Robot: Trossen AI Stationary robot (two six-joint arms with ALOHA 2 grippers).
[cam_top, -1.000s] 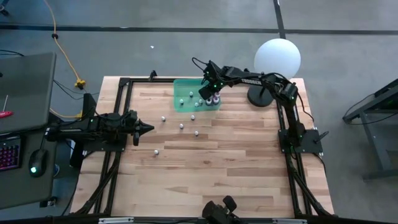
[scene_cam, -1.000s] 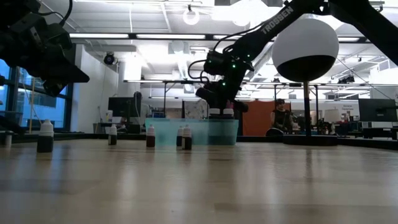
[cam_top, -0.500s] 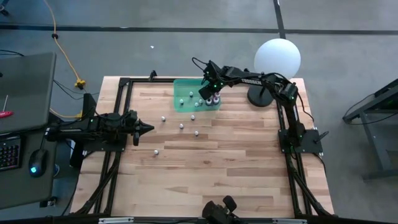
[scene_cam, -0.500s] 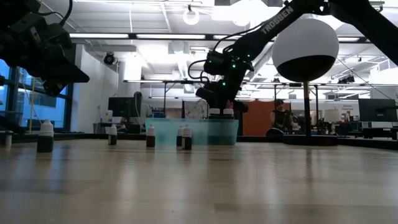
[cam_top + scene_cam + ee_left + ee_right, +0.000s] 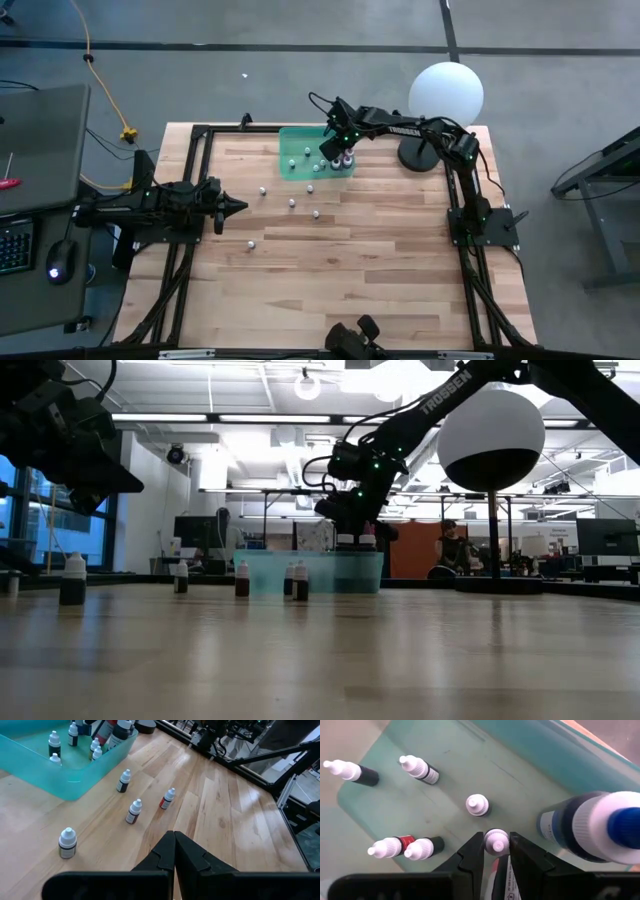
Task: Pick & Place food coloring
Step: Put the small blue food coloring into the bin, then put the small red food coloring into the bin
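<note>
Several bottles in, five waiting on the boards

Five small food coloring bottles are standing loose on the table, left of centre. Left gripper is idling near the left edge, fingers pressed together. Right gripper is hanging over the green tray at the far edge, pinching one white-capped bottle; several are sitting inside already.

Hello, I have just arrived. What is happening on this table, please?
The right gripper is over the green tray at the far side of the table, shut on a small food coloring bottle. Several bottles already stand in the tray. Five more bottles still stand on the wood near it. The left gripper waits shut and empty at the left side.
</note>
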